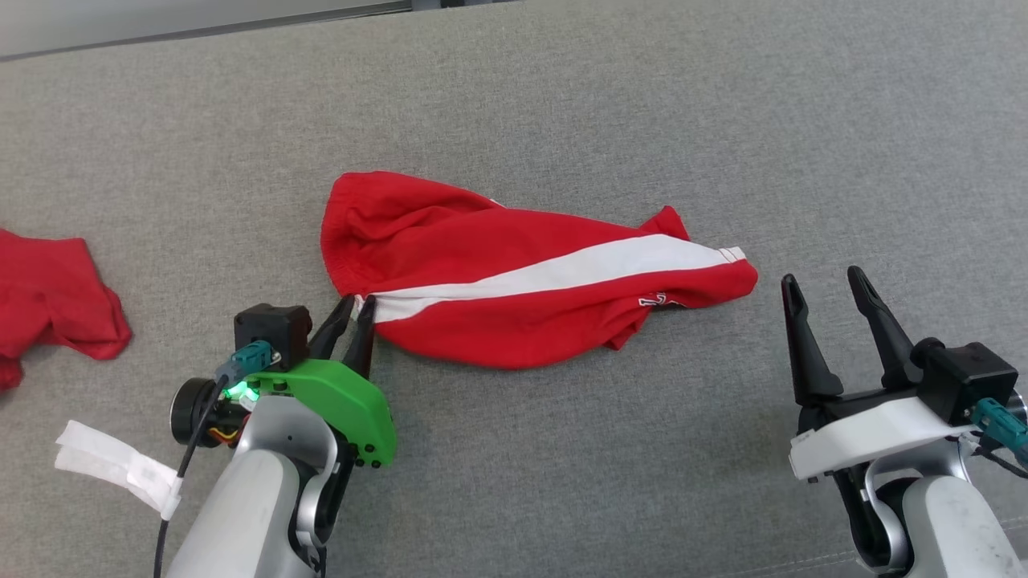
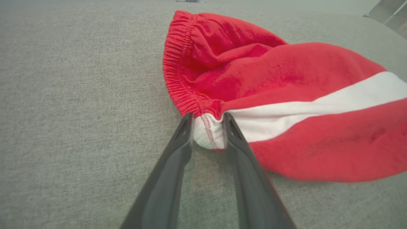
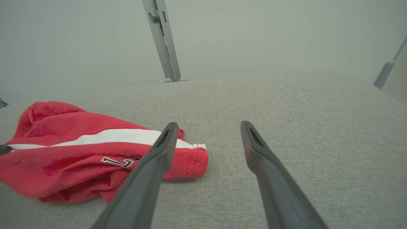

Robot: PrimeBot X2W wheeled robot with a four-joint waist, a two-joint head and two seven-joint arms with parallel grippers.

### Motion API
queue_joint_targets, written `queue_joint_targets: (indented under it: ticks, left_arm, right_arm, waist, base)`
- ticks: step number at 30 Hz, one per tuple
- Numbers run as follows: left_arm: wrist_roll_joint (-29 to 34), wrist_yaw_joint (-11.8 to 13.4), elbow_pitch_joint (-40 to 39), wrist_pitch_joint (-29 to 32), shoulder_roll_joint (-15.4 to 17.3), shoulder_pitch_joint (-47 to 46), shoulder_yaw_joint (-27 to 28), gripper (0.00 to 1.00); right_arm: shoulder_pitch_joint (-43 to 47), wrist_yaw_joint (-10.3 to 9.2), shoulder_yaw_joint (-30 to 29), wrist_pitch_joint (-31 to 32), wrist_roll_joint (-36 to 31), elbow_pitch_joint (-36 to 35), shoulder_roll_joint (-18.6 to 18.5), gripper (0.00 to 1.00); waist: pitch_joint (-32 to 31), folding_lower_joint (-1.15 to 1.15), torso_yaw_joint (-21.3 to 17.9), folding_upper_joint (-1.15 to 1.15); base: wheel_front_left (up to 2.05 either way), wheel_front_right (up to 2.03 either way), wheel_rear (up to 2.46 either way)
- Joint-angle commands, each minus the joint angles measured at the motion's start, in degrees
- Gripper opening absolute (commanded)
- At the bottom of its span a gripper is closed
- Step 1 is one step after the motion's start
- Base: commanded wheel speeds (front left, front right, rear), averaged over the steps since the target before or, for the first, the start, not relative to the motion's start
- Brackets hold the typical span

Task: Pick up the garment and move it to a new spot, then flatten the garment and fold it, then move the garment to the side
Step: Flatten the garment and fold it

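Looked down on a grey woven surface [image 1: 642, 104], with a pale strip [image 1: 161, 20] beyond its far edge at the top left. Found the left gripper [image 1: 358, 301] reaching up from the lower left on a bent pale forearm, green wrist cover [image 1: 345, 401] uppermost, slanted toward the centre. Had both fingers [image 2: 187, 133] either side of the waistband corner of the garment [image 1: 482, 233], the end of the white stripe between them in the left wrist view: closing, not yet clamped on cloth, with the rest lying on the surface.

Held the right gripper [image 1: 822, 277] at the lower right, pointing up the head view and spread wide, nothing between its fingers, just beside the hem end and not touching it.

Saw the garment crumpled across the middle: red, elastic waistband to the left, white stripe running to the hem at the right, printed marks near that hem.

Noted a second red cloth [image 1: 48, 297] at the left edge, well apart, and a white tape tag [image 1: 112, 470] on the left arm's cable.

Made out a grey metal strut [image 3: 162, 41] rising behind the surface in the right wrist view, against a plain pale background.
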Motion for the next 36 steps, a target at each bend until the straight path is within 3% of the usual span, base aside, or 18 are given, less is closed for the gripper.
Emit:
queue_joint_targets:
  ticks: [1, 7, 18, 27, 28, 29, 30, 36]
  left_arm:
    - [-0.3, 0.2, 0.0, 0.3, 0.6, -0.9, 0.1, 0.0]
    - [-0.1, 0.1, -0.5, 0.8, 1.0, -1.7, -0.4, 0.0]
    - [0.9, 0.3, -1.7, -0.2, 0.7, -3.3, -1.6, 0.0]
    - [0.9, 0.2, -0.9, -1.7, 0.1, -4.1, -2.3, 0.0]
    - [0.9, 0.2, -0.8, -1.9, 0.1, -4.1, -2.4, 0.0]
    - [0.8, 0.2, -0.8, -2.1, 0.1, -4.1, -2.4, 0.0]
    - [0.7, 0.2, -0.7, -2.3, 0.2, -4.1, -2.4, 0.0]
    - [1.2, 0.5, -2.1, -5.0, 0.4, -4.1, -2.3, 0.0]
  right_arm:
    - [-1.2, -0.08, -0.2, -0.2, 0.6, 0.7, -0.5, 1.0]
    - [-3.9, -0.08, 0.1, 0.3, 2.0, 4.0, -2.3, 1.0]
    - [-12.3, -0.08, 5.9, 2.5, 7.2, 12.7, -7.6, 1.0]
    - [-14.7, -0.08, 10.9, 6.6, 11.6, 17.2, -9.2, 1.0]
    - [-14.5, -0.08, 11.2, 6.7, 12.1, 17.1, -9.4, 0.65]
    - [-14.4, -0.08, 11.5, 6.7, 12.6, 16.9, -9.5, 0.42]
    - [-14.1, -0.08, 12.0, 6.9, 13.3, 16.9, -9.6, 0.0]
    - [-13.7, -0.08, 12.7, 4.4, 15.3, 14.6, -10.6, 0.0]
  waist:
    - [0.9, 0.0, -0.3, 0.0]
    - [2.6, 0.0, 0.1, 0.0]
    - [5.2, 0.0, 2.2, 0.0]
    - [5.8, 0.0, 3.6, 0.0]
    - [5.8, 0.0, 3.6, 0.0]
    - [5.7, 0.0, 3.6, 0.0]
    - [5.7, 0.0, 3.6, 0.0]
    - [5.1, 0.0, 3.2, 0.0]
  base:
    - [0.0, 0.0, 0.0]
    - [0.0, 0.0, 0.0]
    - [0.0, 0.0, 0.0]
    - [0.0, 0.0, 0.0]
    - [0.0, 0.0, 0.0]
    - [0.0, 0.0, 0.0]
    - [0.0, 0.0, 0.0]
    - [0.0, 0.0, 0.0]
